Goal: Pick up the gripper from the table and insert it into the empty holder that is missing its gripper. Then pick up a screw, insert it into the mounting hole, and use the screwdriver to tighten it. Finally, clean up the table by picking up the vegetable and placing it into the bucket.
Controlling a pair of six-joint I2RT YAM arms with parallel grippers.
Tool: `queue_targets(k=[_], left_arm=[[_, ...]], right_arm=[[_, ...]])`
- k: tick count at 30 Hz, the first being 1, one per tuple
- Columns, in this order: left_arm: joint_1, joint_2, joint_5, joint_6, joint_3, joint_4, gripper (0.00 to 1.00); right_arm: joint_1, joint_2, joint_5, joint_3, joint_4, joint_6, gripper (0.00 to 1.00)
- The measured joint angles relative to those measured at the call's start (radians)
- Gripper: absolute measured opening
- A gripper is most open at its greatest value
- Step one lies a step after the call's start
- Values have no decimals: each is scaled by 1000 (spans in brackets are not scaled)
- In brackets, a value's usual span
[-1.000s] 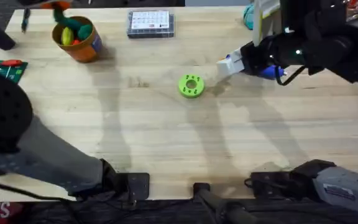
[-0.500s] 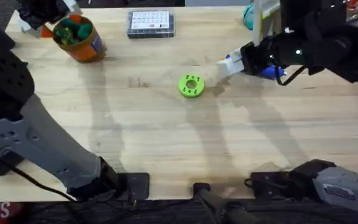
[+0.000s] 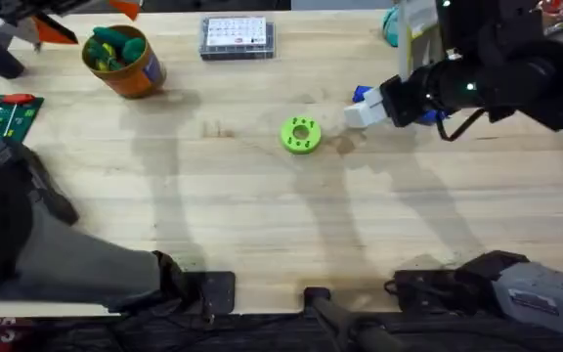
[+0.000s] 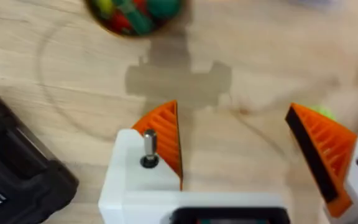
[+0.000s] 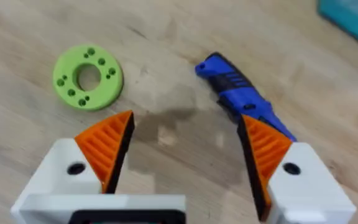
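green disc [image 3: 300, 135] lies just beside screwdriver [image 5: 244, 106], perhaps touching nothing.

A pale wooden table [image 3: 262, 215] carries everything. At its centre lies a green disc [image 3: 300, 135]. The screwdriver [image 5: 241, 106] lies at three o'clock of the disc. The bucket [image 3: 123, 61] stands at ten o'clock, a clear parts box [image 3: 237, 37] at eleven, a teal pouch [image 3: 391, 25] at one.
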Motion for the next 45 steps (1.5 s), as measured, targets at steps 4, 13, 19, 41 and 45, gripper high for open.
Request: queue_targets(k=[4, 13, 19, 41, 45], left_arm=[[-72, -104, 30, 113, 0, -126, 982], [-227, -203, 50, 262, 0, -287, 982], [-232, -201, 51, 283, 0, -298, 982], [-232, -200, 51, 288, 0, -299, 982], [-232, -200, 51, 288, 0, -299, 982]], right_arm=[[0, -67, 0, 1, -2, 8, 989], [0, -238, 0, 9, -58, 12, 989], [0, -245, 0, 10, -133, 12, 989], [0, -238, 0, 10, -138, 12, 989], [0, -238, 0, 10, -138, 12, 989]])
